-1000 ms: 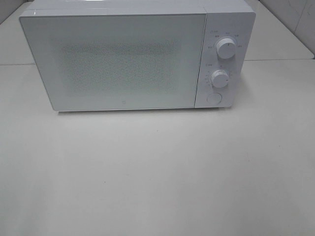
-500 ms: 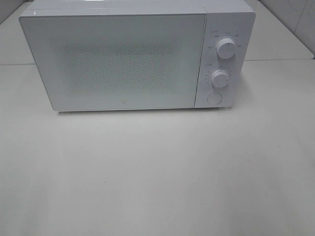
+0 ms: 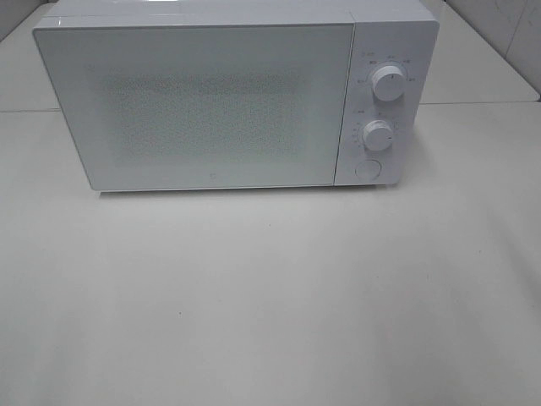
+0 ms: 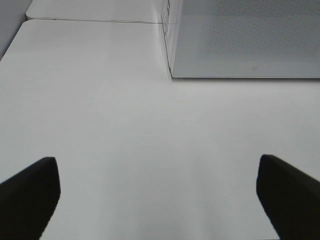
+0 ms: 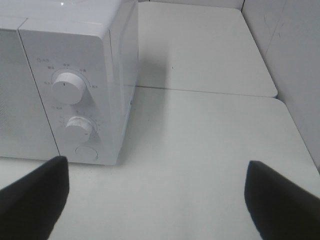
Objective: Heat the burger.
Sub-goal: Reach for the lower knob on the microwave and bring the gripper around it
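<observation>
Left gripper (image 4: 156, 165): my two dark fingers (image 4: 30, 195) stand spread to their widest, one at each edge of the wrist view. Nothing lies between them and they touch nothing. Only the bare white table (image 4: 125, 125) shows under the gap. The lower left corner of the microwave (image 3: 220, 101) lies ahead of this gripper, apart from it.

Right gripper (image 5: 156, 165): my fingers (image 5: 35, 195) are also wide apart, with nothing gripped and no contact. Ahead of them is the microwave's control panel: upper knob (image 5: 68, 88), lower knob (image 5: 77, 129) and the round button (image 5: 86, 152) below them. The fingers are clear of all three.

Neither gripper appears in the high view.

Microwave: it stands on the table toward the back, with its door (image 3: 199, 106) shut flush against the body. The dotted window shows nothing of the inside.

Burger: not visible in any view. I cannot tell where it is.
</observation>
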You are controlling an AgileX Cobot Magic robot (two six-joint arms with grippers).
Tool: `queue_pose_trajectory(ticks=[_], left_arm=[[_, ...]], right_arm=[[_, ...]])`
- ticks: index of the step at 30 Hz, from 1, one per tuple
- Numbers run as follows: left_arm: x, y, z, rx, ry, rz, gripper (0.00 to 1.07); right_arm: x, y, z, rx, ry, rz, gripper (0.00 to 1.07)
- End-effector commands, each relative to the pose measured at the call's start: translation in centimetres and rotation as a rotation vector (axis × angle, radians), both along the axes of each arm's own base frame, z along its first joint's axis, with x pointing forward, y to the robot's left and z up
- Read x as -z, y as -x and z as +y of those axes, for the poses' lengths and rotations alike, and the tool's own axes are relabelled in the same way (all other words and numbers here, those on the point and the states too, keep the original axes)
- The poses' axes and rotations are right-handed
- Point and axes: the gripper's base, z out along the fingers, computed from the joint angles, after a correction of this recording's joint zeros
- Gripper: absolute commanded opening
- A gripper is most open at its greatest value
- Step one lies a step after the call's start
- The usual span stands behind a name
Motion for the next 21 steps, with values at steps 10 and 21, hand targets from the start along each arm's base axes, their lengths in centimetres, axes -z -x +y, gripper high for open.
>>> queue_pose_trajectory(ticks=[10,21], left_arm=[[0.0,0.1,0.0,-0.007,0.003,-0.011,1.00],[0.0,0.1,0.0,-0.007,0.003,-0.011,1.00]], right_arm=[[0.5,-3.3,0.5,-0.037,-0.001,-0.088,0.84],[2.8,-5.9,2.6,-0.138,-0.005,-0.039,0.99]])
